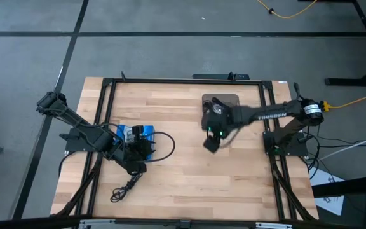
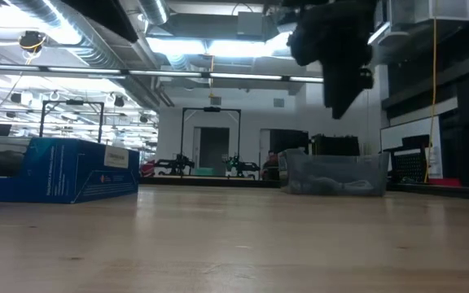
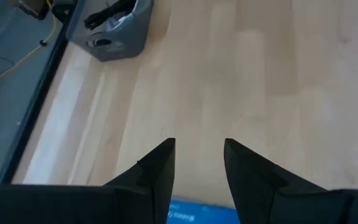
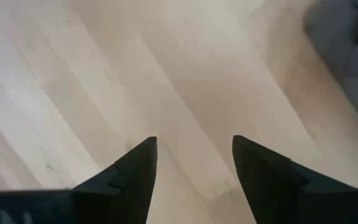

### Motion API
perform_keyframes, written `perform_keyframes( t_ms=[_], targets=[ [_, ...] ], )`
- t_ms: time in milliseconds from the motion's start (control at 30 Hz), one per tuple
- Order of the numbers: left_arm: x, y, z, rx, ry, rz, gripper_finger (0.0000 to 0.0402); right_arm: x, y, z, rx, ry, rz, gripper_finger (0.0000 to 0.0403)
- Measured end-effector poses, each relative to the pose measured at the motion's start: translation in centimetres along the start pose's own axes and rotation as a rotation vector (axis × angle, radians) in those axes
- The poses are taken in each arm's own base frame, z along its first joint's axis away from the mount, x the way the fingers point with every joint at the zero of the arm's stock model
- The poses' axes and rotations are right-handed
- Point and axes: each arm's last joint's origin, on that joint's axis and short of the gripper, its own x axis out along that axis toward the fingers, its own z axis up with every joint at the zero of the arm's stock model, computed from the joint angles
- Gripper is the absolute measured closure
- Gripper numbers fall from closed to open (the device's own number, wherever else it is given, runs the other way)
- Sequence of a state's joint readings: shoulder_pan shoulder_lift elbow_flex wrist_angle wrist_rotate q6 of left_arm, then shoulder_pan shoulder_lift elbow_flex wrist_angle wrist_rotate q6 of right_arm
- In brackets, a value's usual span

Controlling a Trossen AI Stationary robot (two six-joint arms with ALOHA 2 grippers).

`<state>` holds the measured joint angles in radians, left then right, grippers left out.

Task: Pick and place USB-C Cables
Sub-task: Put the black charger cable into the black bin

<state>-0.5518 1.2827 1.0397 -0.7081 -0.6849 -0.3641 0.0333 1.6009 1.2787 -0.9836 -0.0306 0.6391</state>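
One black USB-C cable (image 1: 124,187) lies loosely coiled on the table near its near-left corner. More black cables (image 3: 107,12) rest inside a grey bin (image 1: 224,100) at the table's far edge. My left gripper (image 3: 199,142) is open and hovers over a blue box (image 1: 138,133) on the table's left side, holding nothing. My right gripper (image 4: 194,140) is open too. It hangs above bare wood just near of the grey bin (image 4: 353,43), well off the table in the low view (image 2: 338,102). I see a white cable off the table's right side.
The blue box (image 2: 55,167) sits on the left part of the table, with a black cord looping (image 1: 166,145) beside it. The bin (image 2: 332,172) stands at the far edge. Bare wood (image 1: 196,184) stretches between both arms. A black frame (image 1: 170,81) borders the table.
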Motion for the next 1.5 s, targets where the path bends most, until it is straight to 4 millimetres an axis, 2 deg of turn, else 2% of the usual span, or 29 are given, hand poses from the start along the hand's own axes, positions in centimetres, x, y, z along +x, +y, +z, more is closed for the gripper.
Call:
perform_keyframes(
  t_ms=[100, 167, 233, 300, 433, 533, 633, 733, 833, 967, 1067, 1233, 1367, 1500],
  targets=[
    [0.0, -0.2, 0.4, -0.047, -0.031, -0.028, 0.0271, 0.7, 2.1, -2.4, -0.027, -0.007, -0.047, 0.019],
    [0.0, -0.4, 0.7, -0.188, -0.046, -0.07, 0.0271, 1.2, 3.3, -4.1, -0.019, -0.009, -0.072, 0.019],
    [-0.1, -0.7, 0.7, -0.255, 0.001, -0.183, 0.0271, 1.6, 4.3, -5.7, -0.001, -0.016, -0.089, 0.019],
    [-0.2, -1.1, 0.4, -0.238, 0.081, -0.307, 0.0271, 2.0, 5.1, -7.3, 0.022, -0.031, -0.11, 0.019],
    [-0.8, -1.4, -1.5, -0.276, 0.341, -0.412, 0.0271, 2.6, 6.3, -10.0, 0.064, -0.068, -0.125, 0.019],
    [-1.4, -1.3, -3.3, -0.414, 0.637, -0.406, 0.0271, 2.9, 6.9, -11.5, 0.1, -0.108, -0.125, 0.019],
    [-1.3, -2.2, -5.0, -0.523, 0.86, -0.382, 0.0271, 3.1, 7.3, -12.6, 0.12, -0.154, -0.128, 0.019],
    [-0.7, -3.7, -6.9, -0.516, 1.0, -0.398, 0.0271, 3.4, 7.5, -13.3, 0.123, -0.201, -0.124, 0.019],
    [0.3, -5.0, -9.2, -0.415, 1.085, -0.345, 0.0271, 3.8, 7.6, -13.8, 0.112, -0.219, -0.112, 0.019],
    [1.1, -6.9, -10.8, -0.292, 1.14, -0.359, 0.0271, 3.9, 7.8, -14.2, 0.102, -0.22, -0.102, 0.019],
    [2.4, -8.8, -10.8, -0.291, 1.09, -0.466, 0.0271, 3.9, 7.9, -14.4, 0.095, -0.22, -0.095, 0.019],
    [5.9, -11.1, -9.6, -0.322, 0.834, -0.584, 0.0271, 3.9, 8.0, -14.5, 0.093, -0.221, -0.089, 0.019],
    [9.5, -10.0, -7.0, -0.304, 0.56, -0.613, 0.0271, 3.9, 8.0, -14.5, 0.093, -0.221, -0.089, 0.019],
    [11.8, -7.8, -3.1, -0.289, 0.334, -0.579, 0.0271, 3.9, 8.1, -14.7, 0.087, -0.195, -0.077, 0.019]
  ],
)
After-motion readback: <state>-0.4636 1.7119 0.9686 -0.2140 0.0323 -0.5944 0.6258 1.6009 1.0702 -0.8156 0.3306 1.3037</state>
